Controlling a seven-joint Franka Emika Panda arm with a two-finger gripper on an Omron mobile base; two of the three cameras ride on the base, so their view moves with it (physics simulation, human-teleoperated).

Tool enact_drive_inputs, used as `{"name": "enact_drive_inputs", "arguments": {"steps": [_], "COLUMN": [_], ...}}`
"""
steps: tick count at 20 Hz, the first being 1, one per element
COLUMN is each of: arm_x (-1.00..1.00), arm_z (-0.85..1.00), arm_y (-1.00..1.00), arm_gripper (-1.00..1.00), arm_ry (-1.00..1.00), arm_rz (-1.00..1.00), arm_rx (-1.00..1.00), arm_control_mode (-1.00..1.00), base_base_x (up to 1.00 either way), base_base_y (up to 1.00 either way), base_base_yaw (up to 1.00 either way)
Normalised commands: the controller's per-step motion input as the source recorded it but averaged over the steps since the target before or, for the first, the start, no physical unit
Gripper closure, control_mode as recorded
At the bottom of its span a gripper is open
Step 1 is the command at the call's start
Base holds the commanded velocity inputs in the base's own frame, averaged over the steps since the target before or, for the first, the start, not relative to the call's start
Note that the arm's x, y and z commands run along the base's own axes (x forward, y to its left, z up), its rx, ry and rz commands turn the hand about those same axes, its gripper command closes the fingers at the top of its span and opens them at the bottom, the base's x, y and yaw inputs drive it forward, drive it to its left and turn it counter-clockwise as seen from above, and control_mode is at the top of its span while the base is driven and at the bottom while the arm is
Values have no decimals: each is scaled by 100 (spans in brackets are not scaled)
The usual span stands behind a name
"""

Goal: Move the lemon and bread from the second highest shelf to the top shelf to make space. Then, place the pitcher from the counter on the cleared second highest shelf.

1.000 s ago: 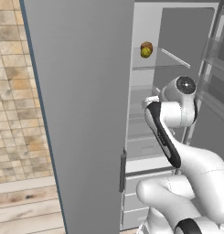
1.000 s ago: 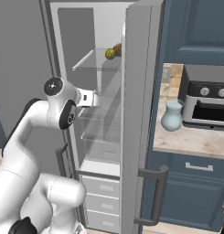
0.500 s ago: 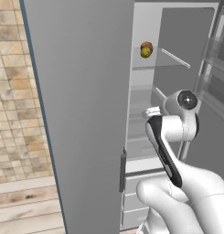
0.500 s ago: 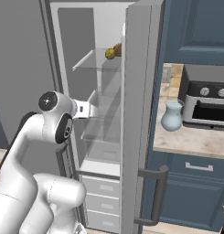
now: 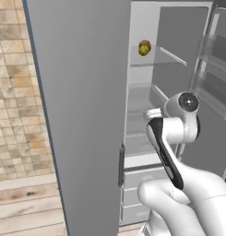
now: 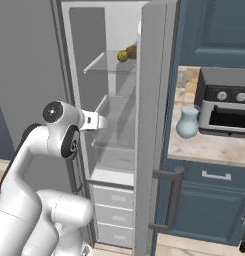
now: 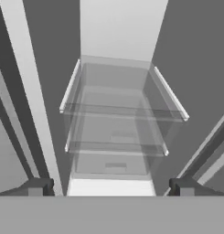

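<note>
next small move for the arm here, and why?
Probably pull the end effector back out of the fridge and swing toward the pitcher. The lemon and bread sit together on the top shelf; the second highest shelf lies bare ahead; the end effector is open and empty; the pitcher stands on the counter.

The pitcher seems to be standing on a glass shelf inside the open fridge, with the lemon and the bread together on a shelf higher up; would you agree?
Not quite: the pitcher stands on the counter outside the fridge, next to the oven, as the right base view shows. The lemon and the bread do sit together on a high glass shelf.
</note>
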Motion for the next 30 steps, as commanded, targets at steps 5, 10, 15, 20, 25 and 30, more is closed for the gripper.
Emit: {"name": "enact_drive_inputs", "arguments": {"steps": [5, 10, 15, 20, 25, 30], "arm_x": [0, 0, 0, 0, 0, 0], "arm_z": [0, 0, 0, 0, 0, 0], "arm_y": [0, 0, 0, 0, 0, 0], "arm_gripper": [-100, -100, -100, -100, -100, -100], "arm_ry": [0, 0, 0, 0, 0, 0], "arm_rz": [0, 0, 0, 0, 0, 0], "arm_rx": [0, 0, 0, 0, 0, 0], "arm_control_mode": [100, 100, 100, 100, 100, 100], "base_base_x": [-99, -91, -93, -74, -32, -2], "base_base_y": [34, 66, 84, 49, 0, -6], "base_base_yaw": [-11, -23, -23, -34, -59, -62]}}
